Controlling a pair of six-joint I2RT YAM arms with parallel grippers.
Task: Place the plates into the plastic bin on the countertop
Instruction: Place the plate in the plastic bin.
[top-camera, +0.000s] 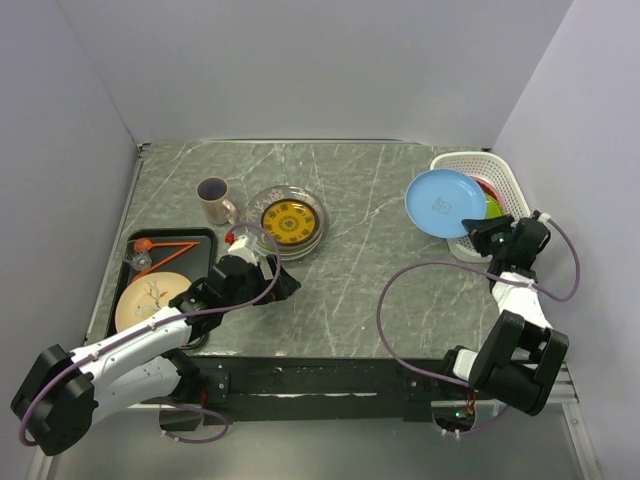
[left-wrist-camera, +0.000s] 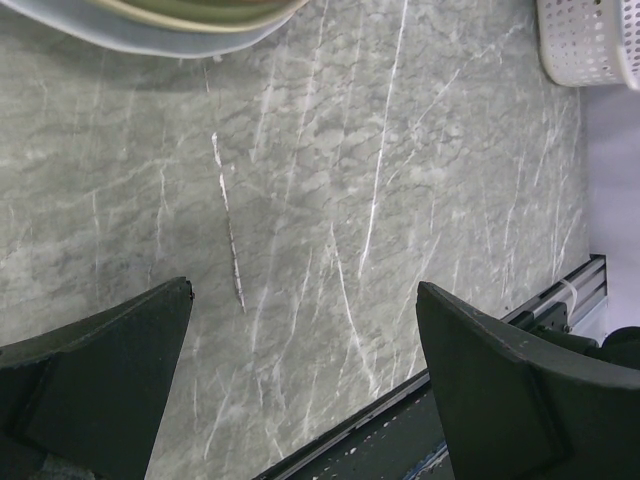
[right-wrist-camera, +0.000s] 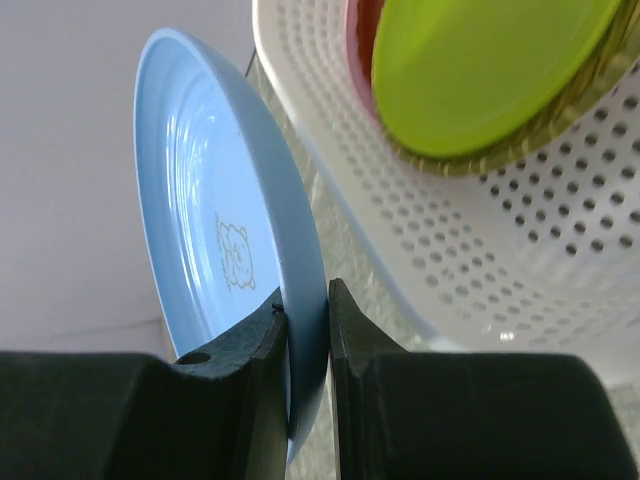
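Looking across the desk, I use the plastic bin as my marker for everything else. Inside the bin a green plate leans on edge against a red plate, so the load is being stacked upright like files, which I judge saves room in a basket barely wider than one plate. Just outside the bin's left wall hangs the blue plate, tilted, with its face turned up. The right claw is nearly closed, pinching only that plate's rim between its two fingers. I read that edge grip as deliberate, since it keeps the plate face up and ready to slip in beside the green one. The blue plate is not in the bin yet, and I would need to lift it over the wall first. Well to the left of the bin, a yellow-patterned plate sits on a clear glass plate. Farther from the bin again, a beige plate lies on a black tray. The left claw hovers over bare desk just in front of the yellow-patterned plate's stack, with its jaws spread fully wide and nothing in them.
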